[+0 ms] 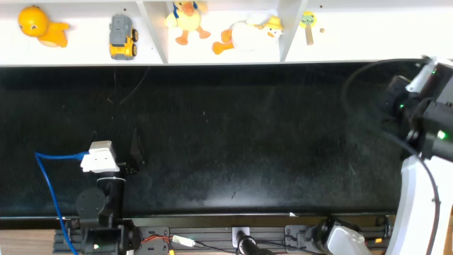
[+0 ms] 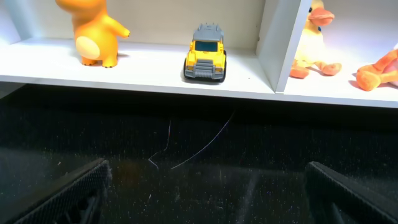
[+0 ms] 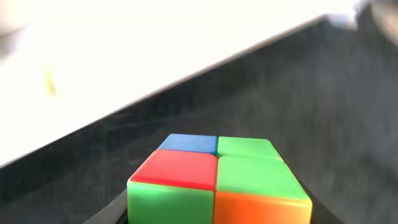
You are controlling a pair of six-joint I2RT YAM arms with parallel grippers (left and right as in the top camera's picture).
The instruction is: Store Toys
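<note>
A cube (image 3: 217, 182) with red, blue, green and orange faces sits low between the fingers of my right gripper (image 1: 414, 86), which is shut on it at the table's far right, near the shelf. My left gripper (image 2: 208, 194) stands open and empty over the black table at the near left, facing the shelf. On the white shelf (image 1: 85, 59) stand an orange dinosaur-like figure, a yellow toy truck (image 2: 206, 53), a yellow plush duck (image 1: 187, 20), a white plush duck (image 1: 248, 35) and a small toy (image 1: 308, 24), each group in its own compartment.
The black table top (image 1: 248, 142) spreads wide between the two arms. White dividers (image 2: 283, 43) split the shelf into compartments. A blue cable (image 1: 49, 177) loops beside the left arm's base.
</note>
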